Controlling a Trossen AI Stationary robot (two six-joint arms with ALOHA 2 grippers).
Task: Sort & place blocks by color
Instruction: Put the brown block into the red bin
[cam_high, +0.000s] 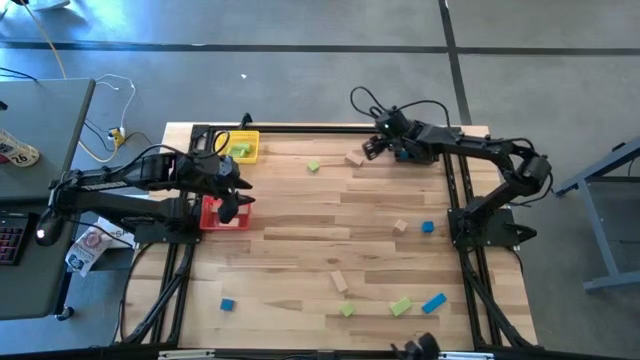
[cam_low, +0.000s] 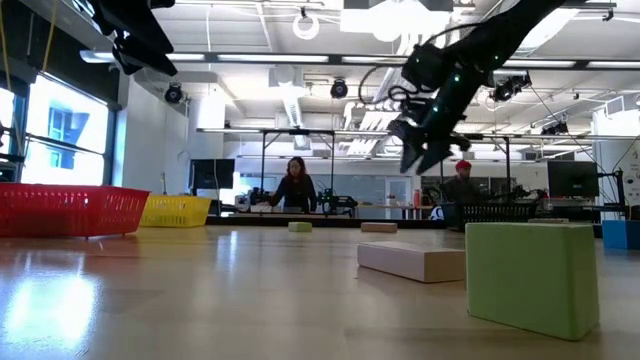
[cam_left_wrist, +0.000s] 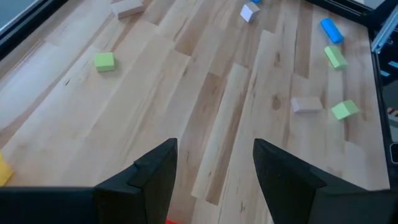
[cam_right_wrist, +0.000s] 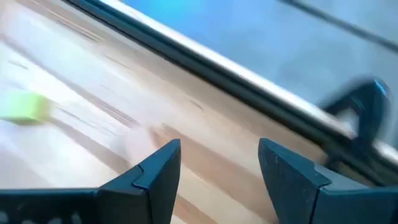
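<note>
Blue, light green and tan blocks lie scattered flat on the wooden table. A tan block (cam_high: 354, 158) and a green one (cam_high: 313, 166) lie near the far edge. A tan block (cam_high: 400, 226) and a blue one (cam_high: 428, 228) lie at mid right. Several more lie near the front, among them a blue one (cam_high: 227, 304) and a green one (cam_high: 401, 306). My left gripper (cam_high: 232, 205) hangs open and empty over the red bin (cam_high: 222, 216). My right gripper (cam_high: 372, 147) is open and raised off the table (cam_low: 420, 150), just beside the far tan block.
The yellow bin (cam_high: 243, 147) sits at the far left corner with something green in it, and the red bin is just in front of it. Black frame rails (cam_high: 455, 190) run along the table's sides. In the low view a large green block (cam_low: 530, 275) stands close. People sit beyond the table.
</note>
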